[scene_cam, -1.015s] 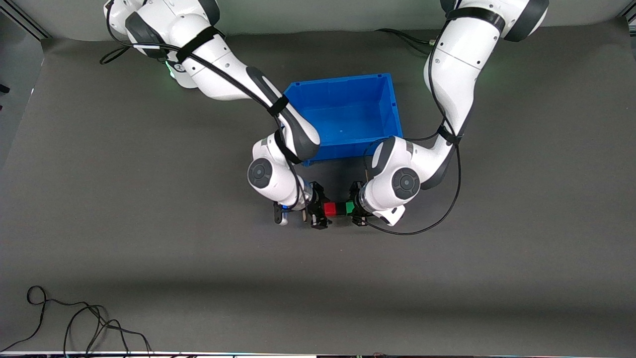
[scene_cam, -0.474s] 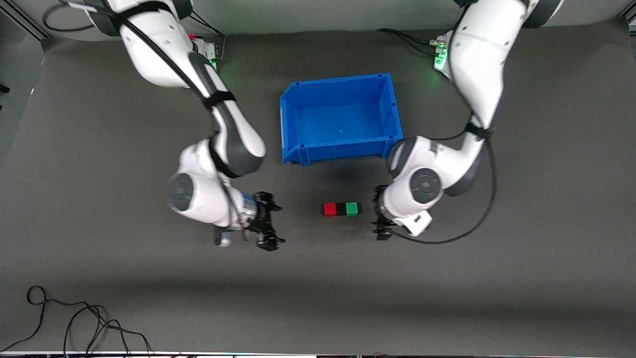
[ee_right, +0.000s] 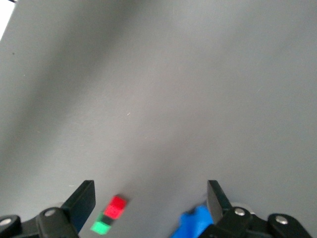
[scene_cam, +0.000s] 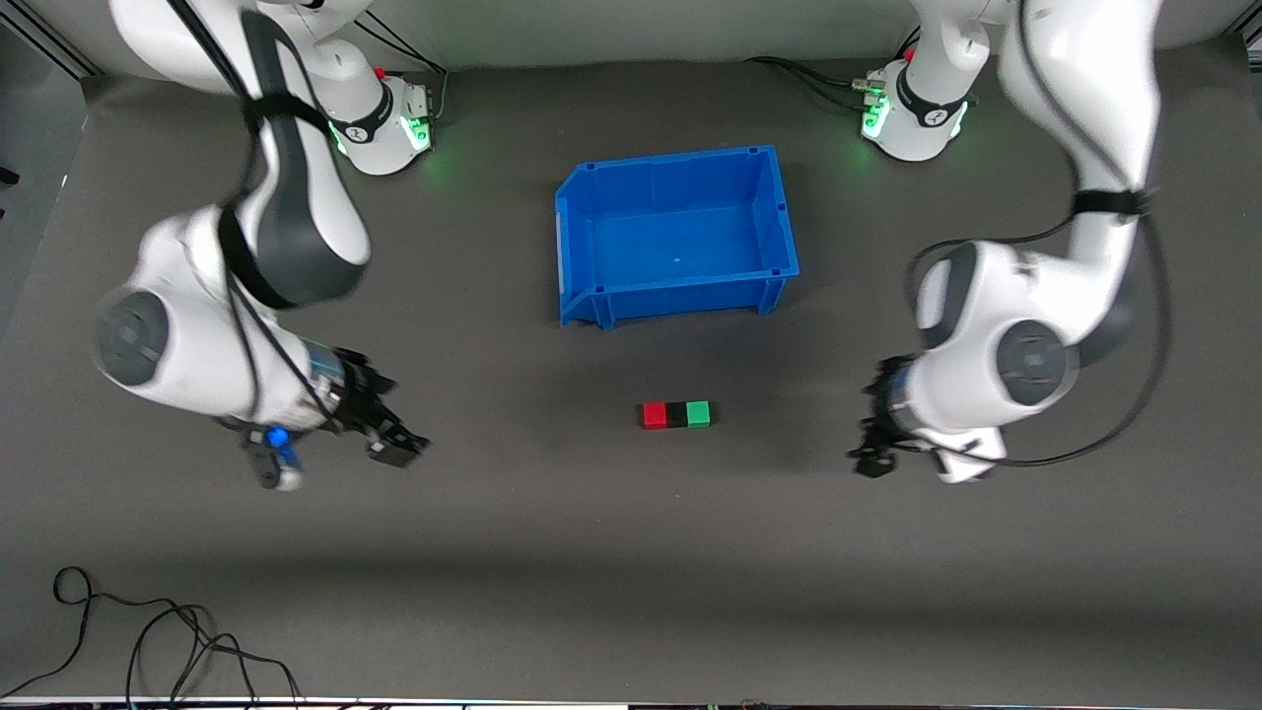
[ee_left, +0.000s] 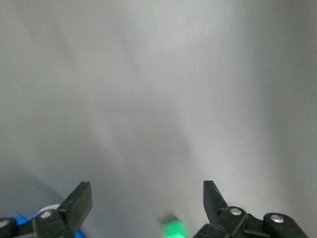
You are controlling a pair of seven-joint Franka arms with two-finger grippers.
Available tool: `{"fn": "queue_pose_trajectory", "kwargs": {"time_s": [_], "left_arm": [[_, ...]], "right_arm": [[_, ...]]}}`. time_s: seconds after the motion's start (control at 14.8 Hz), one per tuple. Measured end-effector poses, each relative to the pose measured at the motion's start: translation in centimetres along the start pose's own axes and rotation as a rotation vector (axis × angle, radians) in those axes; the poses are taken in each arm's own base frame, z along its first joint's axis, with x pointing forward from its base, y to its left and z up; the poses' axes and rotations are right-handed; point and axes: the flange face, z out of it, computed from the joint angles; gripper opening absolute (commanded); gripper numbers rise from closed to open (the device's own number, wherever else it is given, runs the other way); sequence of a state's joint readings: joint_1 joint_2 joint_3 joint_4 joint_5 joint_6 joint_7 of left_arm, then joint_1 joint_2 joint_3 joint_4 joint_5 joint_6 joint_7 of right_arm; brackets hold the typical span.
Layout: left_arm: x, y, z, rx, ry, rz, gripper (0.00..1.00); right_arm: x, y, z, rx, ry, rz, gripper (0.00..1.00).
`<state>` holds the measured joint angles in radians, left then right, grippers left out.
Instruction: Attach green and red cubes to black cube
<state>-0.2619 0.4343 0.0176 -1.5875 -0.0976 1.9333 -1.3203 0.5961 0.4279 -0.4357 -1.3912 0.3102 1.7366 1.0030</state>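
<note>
Red cube (scene_cam: 653, 415), black cube (scene_cam: 676, 415) and green cube (scene_cam: 698, 414) touch in one row mid-table, nearer the front camera than the blue bin (scene_cam: 675, 298). The right gripper (scene_cam: 386, 441) hangs open toward the right arm's end; the left gripper (scene_cam: 874, 449) hangs open toward the left arm's end.

The right gripper (ee_right: 150, 203) has its two fingers (ee_right: 81, 201) spread wide apart, with nothing between them. Past the fingertips lies the grey table (ee_right: 163, 89). The red cube (ee_right: 117, 206), black cube (ee_right: 107, 217) and green cube (ee_right: 101, 227) touch in one row. A blue bin (ee_right: 194, 222) corner shows beside them.
</note>
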Motion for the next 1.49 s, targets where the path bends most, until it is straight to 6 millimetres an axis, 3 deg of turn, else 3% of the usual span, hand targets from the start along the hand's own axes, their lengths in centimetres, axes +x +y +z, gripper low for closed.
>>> {"fn": "queue_pose_trajectory", "kwargs": {"time_s": [0.2,0.47,0.61,0.81,1.08,1.49], "left_arm": [[4.9,-3.3,-4.0,0.045,0.058,0.239,1.0],[10.0,-8.2,-8.1,0.035,0.06,0.479,1.0],[11.0,-10.5,-9.8,0.059,0.036,0.57,1.0],[10.5,-13.2,-12.8,0.092,-0.004,0.712,1.0],[10.5,-15.4,-17.1,0.07,0.01,0.871,1.0],[9.6,-15.6,-18.8,0.058,0.047,0.981,1.0]], "right_arm": [[0.8,3.5,-4.8,-0.039,0.082,-0.18,1.0],[4.1,10.0,-9.9,-0.053,0.121,-0.427,1.0],[6.4,13.5,-12.5,-0.028,0.127,-0.537,1.0],[9.4,17.8,-14.6,-0.025,0.125,-0.661,1.0],[9.8,19.1,-15.1,-0.039,0.112,-0.777,1.0],[9.3,18.9,-15.2,-0.043,0.106,-0.812,1.0]]}}
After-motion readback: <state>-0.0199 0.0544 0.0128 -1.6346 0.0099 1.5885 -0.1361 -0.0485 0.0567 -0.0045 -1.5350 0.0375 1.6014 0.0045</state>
